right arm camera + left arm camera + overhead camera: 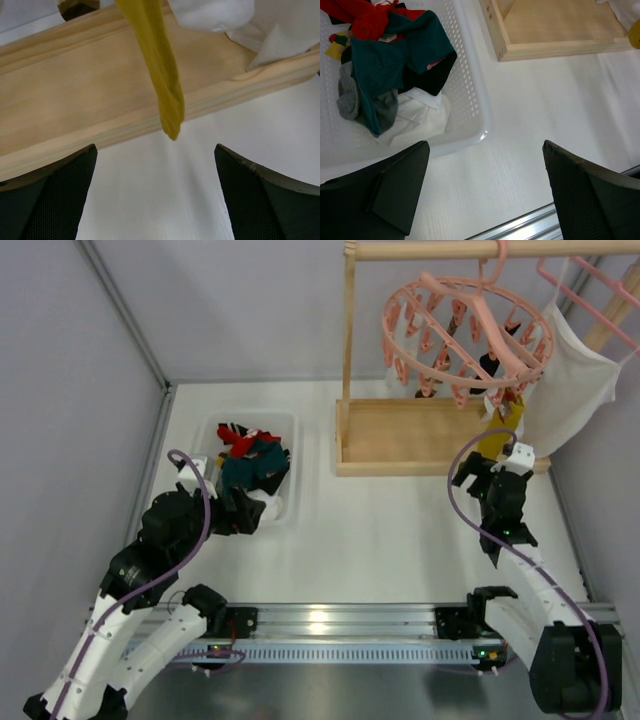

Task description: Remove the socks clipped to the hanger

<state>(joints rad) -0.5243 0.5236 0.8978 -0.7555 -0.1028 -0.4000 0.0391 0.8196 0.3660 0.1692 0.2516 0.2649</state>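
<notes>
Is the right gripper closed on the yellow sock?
No, the right gripper is open, its jaws wide apart below the dangling yellow sock.

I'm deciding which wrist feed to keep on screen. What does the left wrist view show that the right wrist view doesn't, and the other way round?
Only left wrist: the basket with a pile of socks, the rail, and the open left gripper.
Only right wrist: the open right gripper and the dangling tip of the yellow sock.
Both: the wooden base and the table. The yellow sock also shows in the left wrist view, but only as a sliver at its right edge.
</notes>
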